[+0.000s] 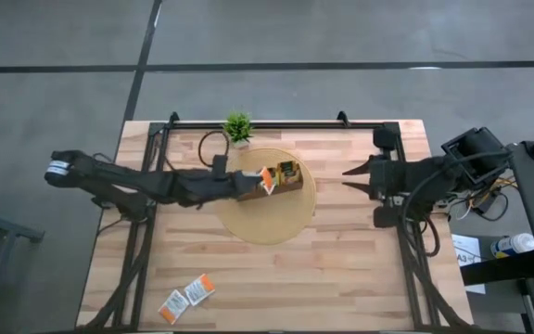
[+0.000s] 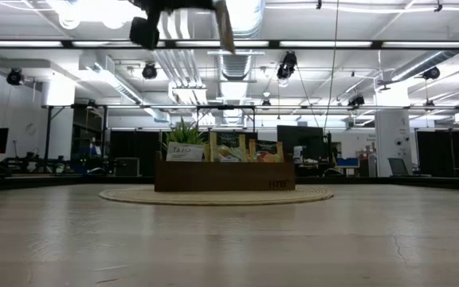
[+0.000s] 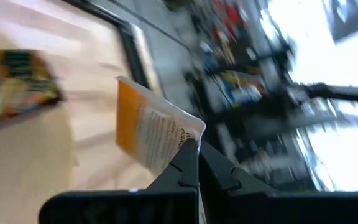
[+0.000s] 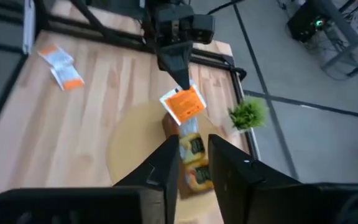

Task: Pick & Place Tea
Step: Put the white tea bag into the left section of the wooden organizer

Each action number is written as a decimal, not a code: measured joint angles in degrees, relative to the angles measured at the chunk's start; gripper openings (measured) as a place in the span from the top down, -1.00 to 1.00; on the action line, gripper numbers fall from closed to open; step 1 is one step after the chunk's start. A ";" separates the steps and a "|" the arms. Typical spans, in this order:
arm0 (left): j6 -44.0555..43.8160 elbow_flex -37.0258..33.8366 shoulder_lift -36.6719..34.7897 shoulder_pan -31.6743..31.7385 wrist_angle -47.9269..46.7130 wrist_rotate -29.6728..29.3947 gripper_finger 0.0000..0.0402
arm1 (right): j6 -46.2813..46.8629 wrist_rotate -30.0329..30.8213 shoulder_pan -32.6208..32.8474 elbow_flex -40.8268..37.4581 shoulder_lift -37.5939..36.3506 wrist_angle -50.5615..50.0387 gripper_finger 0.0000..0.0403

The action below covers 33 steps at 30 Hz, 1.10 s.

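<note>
Logging left gripper (image 1: 265, 181) above the round mat (image 1: 267, 218) at bench (image 1: 360, 269) centre, reached in from the left edge. Fingers (image 3: 188, 163) pressed together, pinching one white-and-orange sachet (image 1: 268, 178) by an edge. Held clear of the bench; seen in the low view as a thin strip (image 2: 225, 25) hanging at the top, well above everything else.

Checked from the right wrist view: same sachet (image 4: 183, 103) with its orange face showing, hanging from the left gripper's tips (image 4: 182, 84), just beside the end of the tray (image 4: 194, 165) nearest the left edge. Cannot tell whether directly over a compartment or just outside the tray wall.

Confirmed in the left wrist view: sachet (image 3: 151, 134) tilted, gripped at one corner, printed white face and orange band visible.

Noted tray (image 1: 288, 174) on the mat, toward its back half. Noted stored sachets (image 2: 229, 149) standing upright in it, one white one (image 2: 184, 151) at the end, darker ones alongside. Exact count not readable.

Noted plant (image 1: 238, 127) near the back edge, touching or just off the mat rim; cannot tell which.

Counted two sachets (image 1: 185, 298), white-and-orange, lying flat close together near the front edge, toward the front-left corner, well apart from the mat.

Logged right gripper (image 1: 345, 178) waiting near the right edge, pointing at the mat, fingers (image 4: 163, 163) slightly spread, nothing between them.
</note>
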 joint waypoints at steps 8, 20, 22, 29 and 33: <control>13.06 2.77 -5.87 0.74 0.10 19.19 1.00 | 0.36 -10.20 -3.39 -0.29 0.76 8.66 0.31; 17.72 4.78 -7.92 0.71 -0.24 26.31 1.00 | -0.26 -15.13 -7.20 -0.44 5.00 11.93 0.03; 15.99 4.69 -7.80 0.67 -0.11 24.21 1.00 | -0.48 -15.08 -7.22 -0.46 5.72 12.04 0.02; 7.04 4.45 -7.23 0.97 3.96 2.95 1.00 | -4.30 -7.12 -7.15 -0.46 8.10 11.84 0.01; 5.38 4.37 -7.21 1.00 11.07 -7.64 1.00 | -7.90 1.48 -7.15 -0.46 9.93 11.86 0.01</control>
